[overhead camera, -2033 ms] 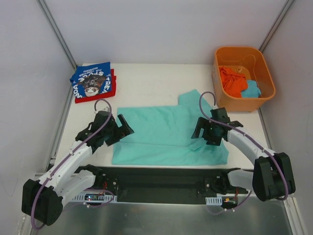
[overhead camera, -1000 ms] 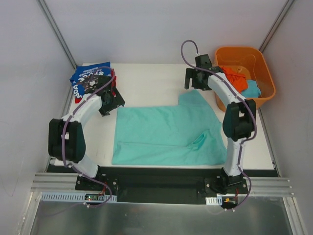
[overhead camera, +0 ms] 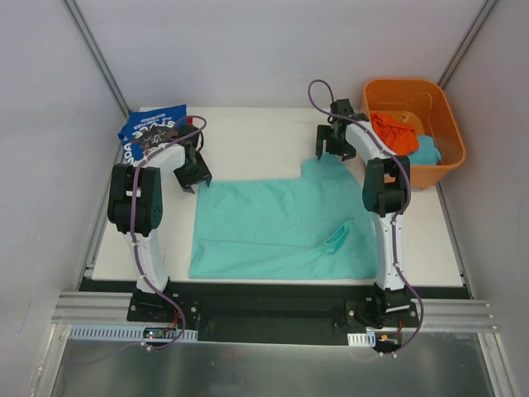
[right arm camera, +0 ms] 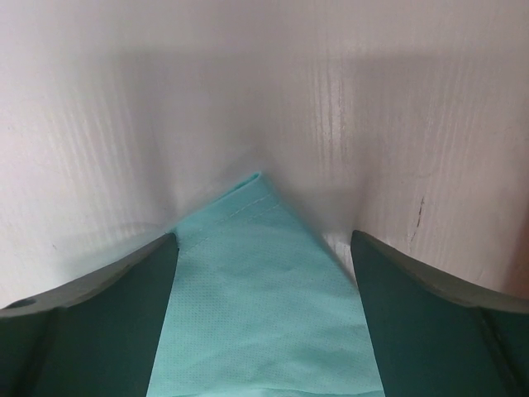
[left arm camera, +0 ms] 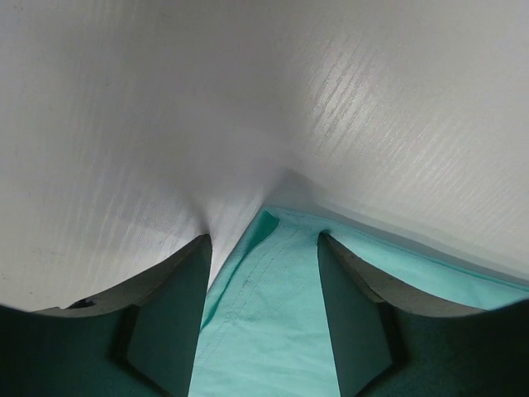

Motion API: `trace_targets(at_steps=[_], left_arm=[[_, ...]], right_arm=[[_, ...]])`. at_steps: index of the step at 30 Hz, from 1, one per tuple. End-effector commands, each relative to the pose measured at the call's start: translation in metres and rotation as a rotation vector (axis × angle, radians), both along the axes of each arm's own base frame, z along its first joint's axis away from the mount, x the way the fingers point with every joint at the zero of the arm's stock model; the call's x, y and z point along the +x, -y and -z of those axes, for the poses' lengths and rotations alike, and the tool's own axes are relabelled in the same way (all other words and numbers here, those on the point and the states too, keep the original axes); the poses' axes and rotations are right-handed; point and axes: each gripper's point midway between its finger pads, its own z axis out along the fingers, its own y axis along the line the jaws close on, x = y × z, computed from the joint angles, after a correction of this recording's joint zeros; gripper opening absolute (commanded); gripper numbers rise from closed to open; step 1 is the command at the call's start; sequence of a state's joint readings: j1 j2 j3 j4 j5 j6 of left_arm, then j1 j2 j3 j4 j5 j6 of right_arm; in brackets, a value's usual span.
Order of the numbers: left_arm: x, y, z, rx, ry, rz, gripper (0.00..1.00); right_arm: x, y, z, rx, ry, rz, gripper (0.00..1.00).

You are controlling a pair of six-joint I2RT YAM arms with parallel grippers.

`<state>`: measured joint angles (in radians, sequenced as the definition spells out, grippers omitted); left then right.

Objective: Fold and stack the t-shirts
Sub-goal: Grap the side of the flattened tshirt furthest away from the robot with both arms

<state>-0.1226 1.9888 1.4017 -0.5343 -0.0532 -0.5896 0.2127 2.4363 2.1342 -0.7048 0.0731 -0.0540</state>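
Observation:
The mint-teal t-shirt (overhead camera: 273,223) lies spread flat on the white table (overhead camera: 248,136). My left gripper (overhead camera: 197,182) is open at its far left corner. In the left wrist view the gripper (left arm camera: 263,240) has the shirt's hemmed corner (left arm camera: 273,306) between its open fingers. My right gripper (overhead camera: 329,152) is open at the shirt's far right corner. In the right wrist view the gripper (right arm camera: 264,236) straddles the pointed corner (right arm camera: 256,281). The folded royal-blue t-shirt (overhead camera: 149,128) lies at the far left. The red one under it is hidden by my left arm.
The orange tub (overhead camera: 442,116) stands at the far right with orange cloth (overhead camera: 393,134) and teal cloth (overhead camera: 426,152) in it. A small pucker (overhead camera: 335,240) sits near the mint shirt's near right part. White walls close in on the table.
Both arms have reached from the shirt's near sides out to its far corners and come down onto them. A small pucker has appeared in the shirt's near right part.

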Motion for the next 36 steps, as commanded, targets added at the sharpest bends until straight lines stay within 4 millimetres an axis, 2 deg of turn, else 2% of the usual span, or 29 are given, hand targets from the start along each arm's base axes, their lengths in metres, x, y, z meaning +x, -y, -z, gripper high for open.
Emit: trace_targets(at_steps=[1,5,8,11,12,13,14,15,17,18,20,21,25,26,27,28,29,30,31,32,33,34,35,36], left_arm=[[0.004,-0.004,0.001,-0.005,-0.005,0.013,0.54],[0.015,-0.005,0.003,-0.006,0.002,0.029,0.5],[0.022,-0.002,0.009,-0.012,-0.003,0.073,0.4],[0.025,-0.001,0.014,-0.013,-0.011,0.109,0.27],[0.022,0.004,0.016,-0.035,-0.021,0.125,0.22],[0.019,0.005,0.016,-0.037,-0.024,0.137,0.07],[0.018,0.005,0.012,-0.037,-0.018,0.14,0.0],[0.015,0.005,0.013,-0.031,-0.023,0.14,0.0],[0.016,0.004,0.008,-0.031,-0.01,0.138,0.0],[0.021,0.005,0.003,-0.033,0.006,0.139,0.0],[0.029,0.006,-0.005,-0.028,0.033,0.149,0.0],[0.037,0.005,-0.012,-0.026,0.059,0.151,0.0],[0.044,0.007,-0.035,-0.031,0.117,0.166,0.0],[0.044,0.007,-0.047,-0.027,0.145,0.166,0.0],[0.037,0.005,-0.047,-0.023,0.139,0.168,0.0],[0.037,0.004,-0.059,-0.018,0.177,0.17,0.0],[0.034,0.005,-0.061,-0.019,0.187,0.175,0.0],[0.022,0.006,-0.053,-0.024,0.167,0.184,0.0],[0.017,0.01,-0.063,-0.04,0.197,0.197,0.0],[0.016,0.013,-0.066,-0.049,0.222,0.209,0.0],[0.001,0.018,-0.055,-0.054,0.194,0.225,0.0],[-0.003,0.021,-0.065,-0.053,0.226,0.237,0.0],[-0.007,0.022,-0.066,-0.045,0.237,0.239,0.0],[-0.019,0.022,-0.059,-0.038,0.217,0.238,0.0]], right_arm=[[0.0,-0.017,0.007,0.054,-0.013,-0.041,0.88],[0.003,-0.018,0.006,0.058,-0.001,-0.039,0.85],[0.005,-0.026,0.004,0.095,0.011,-0.079,0.83],[0.006,-0.028,0.004,0.107,0.011,-0.087,0.76],[0.005,-0.029,0.004,0.112,0.01,-0.091,0.68],[0.005,-0.028,0.004,0.112,0.01,-0.09,0.64],[0.005,-0.028,0.004,0.111,0.009,-0.092,0.59],[0.006,-0.028,0.002,0.11,0.015,-0.095,0.48],[0.009,-0.028,-0.002,0.108,0.033,-0.097,0.36],[0.014,-0.029,-0.006,0.109,0.053,-0.1,0.24],[0.022,-0.029,-0.013,0.109,0.083,-0.106,0.16],[0.03,-0.029,-0.025,0.108,0.117,-0.105,0.0],[0.037,-0.034,-0.057,0.126,0.198,-0.138,0.01],[0.035,-0.035,-0.062,0.13,0.21,-0.147,0.01],[0.036,-0.04,-0.089,0.158,0.275,-0.176,0.01],[0.022,-0.041,-0.077,0.165,0.242,-0.195,0.0],[0.017,-0.043,-0.083,0.169,0.258,-0.225,0.01],[0.013,-0.049,-0.109,0.198,0.312,-0.261,0.01],[-0.004,-0.049,-0.094,0.198,0.269,-0.278,0.01],[-0.012,-0.053,-0.098,0.192,0.277,-0.311,0.01],[-0.021,-0.055,-0.115,0.198,0.306,-0.333,0.0],[-0.03,-0.056,-0.117,0.199,0.307,-0.351,0.01],[-0.047,-0.058,-0.104,0.195,0.268,-0.37,0.0],[-0.055,-0.057,-0.119,0.186,0.296,-0.383,0.0]])
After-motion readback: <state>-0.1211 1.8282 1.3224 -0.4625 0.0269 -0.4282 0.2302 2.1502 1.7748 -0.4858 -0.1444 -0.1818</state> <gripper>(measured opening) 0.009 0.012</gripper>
